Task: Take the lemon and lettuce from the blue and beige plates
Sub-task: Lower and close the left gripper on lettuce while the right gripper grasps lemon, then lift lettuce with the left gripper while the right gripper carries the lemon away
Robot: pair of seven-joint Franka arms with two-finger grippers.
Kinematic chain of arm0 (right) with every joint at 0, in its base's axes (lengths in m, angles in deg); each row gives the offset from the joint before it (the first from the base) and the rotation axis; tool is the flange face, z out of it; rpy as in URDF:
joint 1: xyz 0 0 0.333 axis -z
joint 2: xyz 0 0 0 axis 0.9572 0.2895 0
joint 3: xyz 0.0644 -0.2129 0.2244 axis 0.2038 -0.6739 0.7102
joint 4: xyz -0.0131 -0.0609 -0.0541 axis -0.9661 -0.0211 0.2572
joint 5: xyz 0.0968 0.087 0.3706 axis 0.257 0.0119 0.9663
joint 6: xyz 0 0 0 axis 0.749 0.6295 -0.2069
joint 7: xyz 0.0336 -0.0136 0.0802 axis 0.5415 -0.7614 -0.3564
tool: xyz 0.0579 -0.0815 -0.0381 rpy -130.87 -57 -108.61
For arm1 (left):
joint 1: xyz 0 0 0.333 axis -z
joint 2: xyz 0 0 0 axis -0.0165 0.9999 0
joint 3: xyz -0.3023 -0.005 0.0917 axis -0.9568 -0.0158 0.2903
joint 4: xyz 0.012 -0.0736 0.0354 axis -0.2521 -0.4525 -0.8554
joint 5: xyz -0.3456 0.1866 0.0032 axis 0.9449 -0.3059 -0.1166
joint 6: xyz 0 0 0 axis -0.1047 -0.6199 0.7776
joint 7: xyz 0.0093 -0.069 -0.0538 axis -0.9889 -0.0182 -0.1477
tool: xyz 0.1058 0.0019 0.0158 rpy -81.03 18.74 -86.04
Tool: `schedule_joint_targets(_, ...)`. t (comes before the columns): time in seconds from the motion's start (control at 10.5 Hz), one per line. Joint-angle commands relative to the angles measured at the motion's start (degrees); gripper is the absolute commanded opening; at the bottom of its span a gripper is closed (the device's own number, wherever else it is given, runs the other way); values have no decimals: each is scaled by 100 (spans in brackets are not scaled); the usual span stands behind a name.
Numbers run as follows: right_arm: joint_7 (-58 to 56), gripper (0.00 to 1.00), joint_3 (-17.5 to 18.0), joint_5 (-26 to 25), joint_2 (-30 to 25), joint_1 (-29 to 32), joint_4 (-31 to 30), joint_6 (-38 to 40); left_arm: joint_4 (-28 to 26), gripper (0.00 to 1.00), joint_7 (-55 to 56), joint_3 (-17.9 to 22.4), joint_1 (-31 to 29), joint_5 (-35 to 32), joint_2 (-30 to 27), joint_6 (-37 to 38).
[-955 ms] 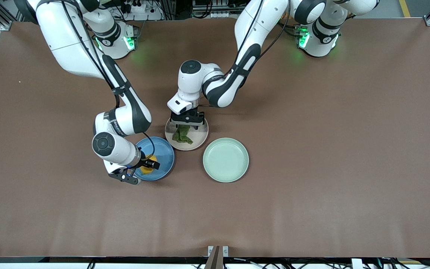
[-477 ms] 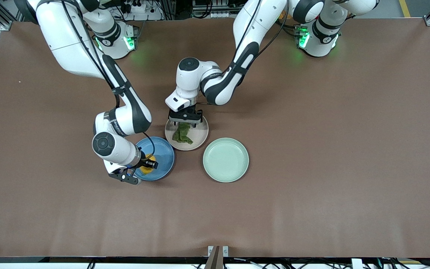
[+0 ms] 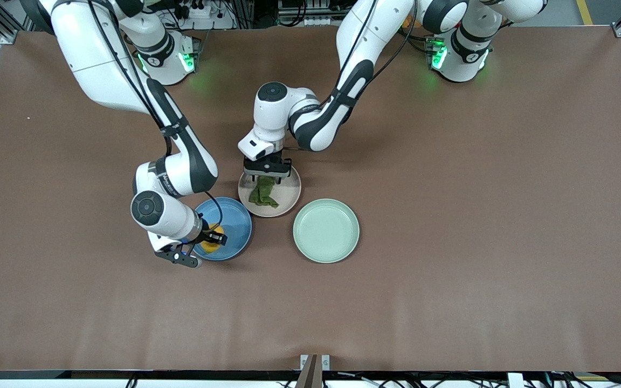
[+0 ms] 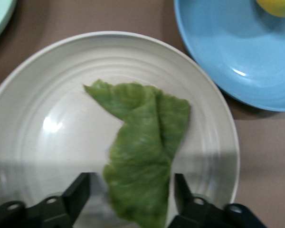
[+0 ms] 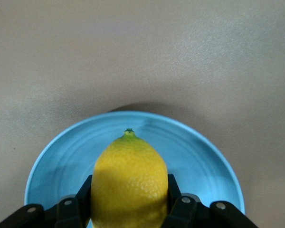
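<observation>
On the brown table (image 3: 477, 226) I've got three plates in a cluster near the middle: the blue plate (image 3: 235, 218) toward the right arm's end, the beige plate (image 3: 289, 194) just beside it and farther from the front camera, and an unused mint-green plate (image 3: 325, 230). The right gripper (image 5: 129, 202) is down in the blue plate with its fingers (image 5: 175, 197) pinching the lemon (image 5: 129, 180) across its belly. I judge the lemon firm and a bit slick, so that mid-body hold looks right. The left gripper (image 4: 130, 187) is low over the beige plate, fingers (image 4: 80, 190) spread either side of the lettuce (image 4: 140, 156) and not clearly clamped on it yet. The leaf lies folded in the plate; it looks limp, light and tearable, so I'd take the thick folded end gently.
</observation>
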Motion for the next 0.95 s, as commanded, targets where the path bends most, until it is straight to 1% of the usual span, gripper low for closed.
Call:
schedule_joint_targets(0.0,-3,13,8,-15,-96,59,263,494,52,0,356,62,46,83,-20,97)
schedule_joint_targets(0.19,-195,13,8,-50,-166,199,474,942,35,0,365,62,37,66,-116,97)
schedule_joint_targets(0.29,-519,13,-1,-50,-245,322,484,1101,9,0,356,71,11,48,-178,115)
schedule_joint_targets(0.48,-1178,13,-1,-50,-456,673,484,1574,-9,0,321,89,-51,22,-405,595)
schedule_joint_targets(0.67,-1706,13,-10,-67,-623,937,449,1779,-9,0,286,98,-103,21,-704,1315)
schedule_joint_targets(0.76,-1882,13,-19,-128,-650,1008,449,1883,-9,0,268,89,-208,21,-862,1562)
schedule_joint_targets(0.86,-2023,13,-27,-329,-685,1130,440,1954,-9,0,233,89,-270,21,-968,1722)
